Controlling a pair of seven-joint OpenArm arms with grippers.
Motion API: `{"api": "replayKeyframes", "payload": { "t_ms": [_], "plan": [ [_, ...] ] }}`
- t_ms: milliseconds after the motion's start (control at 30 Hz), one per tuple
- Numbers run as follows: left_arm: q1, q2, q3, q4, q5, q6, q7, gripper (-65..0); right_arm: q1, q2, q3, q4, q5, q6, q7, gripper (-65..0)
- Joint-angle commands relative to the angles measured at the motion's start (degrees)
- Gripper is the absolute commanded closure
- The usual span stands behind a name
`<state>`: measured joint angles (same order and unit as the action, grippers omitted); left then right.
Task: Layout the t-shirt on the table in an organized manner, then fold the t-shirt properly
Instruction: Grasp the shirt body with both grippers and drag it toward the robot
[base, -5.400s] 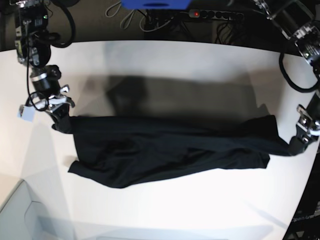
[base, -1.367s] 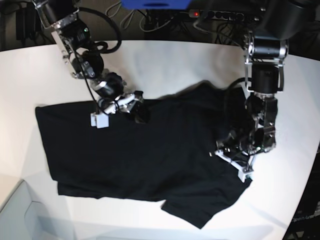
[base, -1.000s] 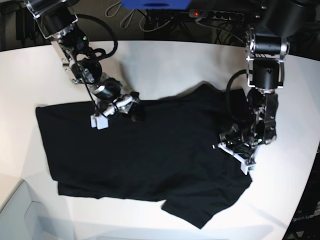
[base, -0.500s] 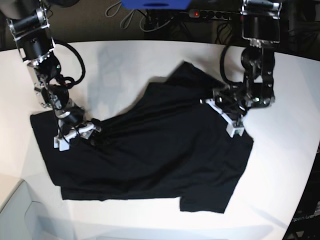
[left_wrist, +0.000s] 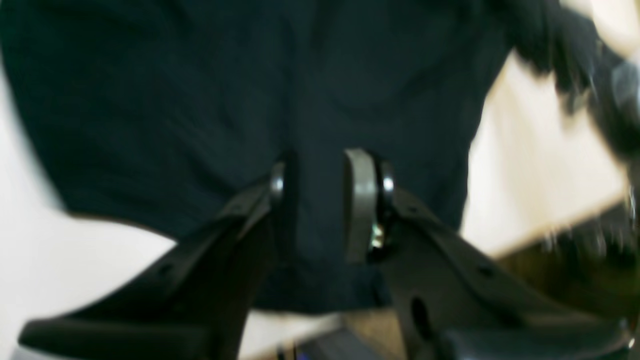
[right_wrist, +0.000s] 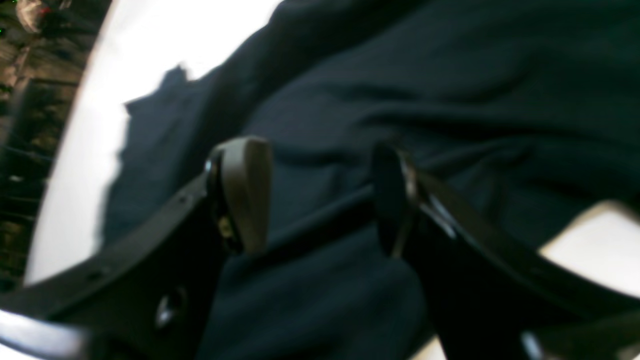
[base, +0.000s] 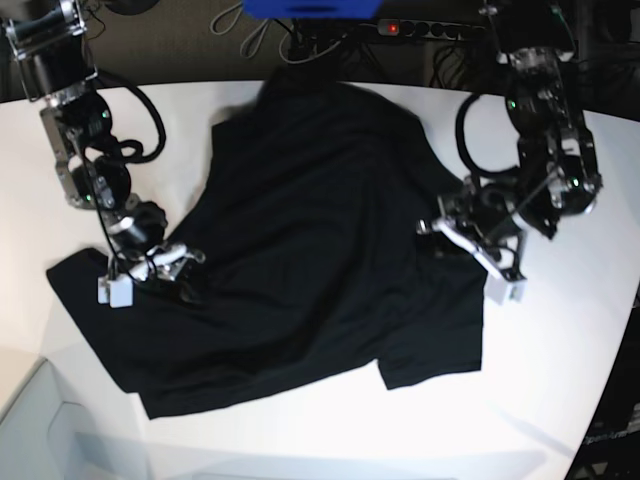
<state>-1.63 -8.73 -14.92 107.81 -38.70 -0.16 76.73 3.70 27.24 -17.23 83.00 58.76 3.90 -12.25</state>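
No readable text

No letters, numbers, labels or brand marks can be made out on anything in these views.

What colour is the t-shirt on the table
Plain black; the t-shirt shows best in the base view.

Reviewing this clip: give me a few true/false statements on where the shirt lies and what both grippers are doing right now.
1. The t-shirt lies folded into a neat rectangle. False: it is spread out unevenly and wrinkled, with nothing folded.
2. The left gripper has black fabric below its fingers. True.
3. The right gripper hangs over bare table, away from the shirt. False: dark cloth lies right under and between its fingers.
4. Part of the shirt reaches the table's far edge in the base view. True.
5. A purple and orange print shows on the shirt. False: only plain black fabric is visible.
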Motion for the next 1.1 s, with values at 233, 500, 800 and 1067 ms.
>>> {"api": "replayKeyframes", "payload": {
  "t_ms": [233, 500, 800, 1067],
  "plan": [
    [-17.84, -2.56, -1.30, -29.61, -0.91, 0.38, -8.11, -15.2, -12.80, -9.53, -1.27, 9.53, 0.71, 0.71, 0.78, -11.0],
    [-22.33, -6.26, 14.08, -44.47, 4.10, 0.38, -28.42, -1.4, -11.31, -10.41, -12.00, 5.13, 0.71, 0.71, 0.78, 0.0],
    [-20.04, -5.99, 17.16, -49.83, 17.91, 0.12, -30.88, 0.0, -8.58, -9.88, -15.51, -7.97, 0.71, 0.63, 1.04, 0.0],
    [-10.46, -7.84, 16.54, -46.49, 23.88, -0.14, -27.19, 0.0, -9.73, -4.96, -6.90, -10.17, 0.71, 0.63, 0.87, 0.0]
  ]
}}
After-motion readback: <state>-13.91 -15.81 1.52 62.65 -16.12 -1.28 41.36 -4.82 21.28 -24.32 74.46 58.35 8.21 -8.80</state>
